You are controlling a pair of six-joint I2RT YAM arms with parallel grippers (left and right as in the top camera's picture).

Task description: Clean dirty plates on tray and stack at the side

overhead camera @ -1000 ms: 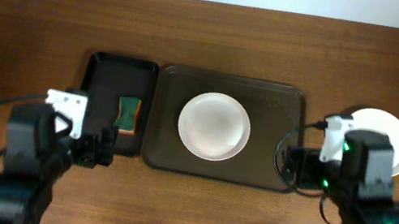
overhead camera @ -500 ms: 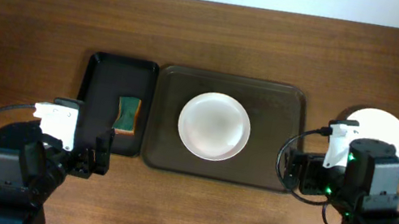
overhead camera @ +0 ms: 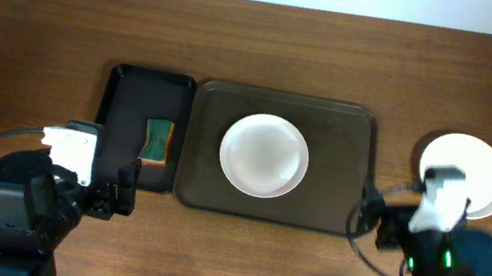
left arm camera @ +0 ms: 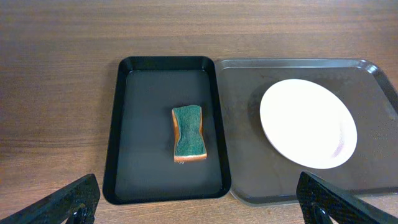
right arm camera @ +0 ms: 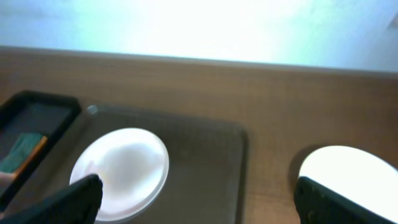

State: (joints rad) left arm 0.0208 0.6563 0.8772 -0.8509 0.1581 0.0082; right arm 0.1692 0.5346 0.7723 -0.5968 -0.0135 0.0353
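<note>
One pale round plate (overhead camera: 264, 155) lies in the middle of the dark-brown tray (overhead camera: 338, 134). It also shows in the left wrist view (left arm camera: 308, 122), with a faint pinkish mark near its lower right rim, and in the right wrist view (right arm camera: 121, 169). A white plate (overhead camera: 474, 170) sits on the table right of the tray, also in the right wrist view (right arm camera: 348, 174); I cannot tell whether it is a stack. My left gripper (overhead camera: 117, 197) is open and empty, in front of the black tray. My right gripper (overhead camera: 371, 221) is open and empty, near the tray's front right corner.
A smaller black tray (overhead camera: 131, 98) stands against the brown tray's left side and holds a green-and-orange sponge (overhead camera: 157, 139), also seen in the left wrist view (left arm camera: 189, 132). Both arms and their cables fill the front of the wooden table.
The right arm has risen a little, still partly covering the white plate at the side. The left arm drew back earlier and has since held still. Plates and sponge have not moved.
</note>
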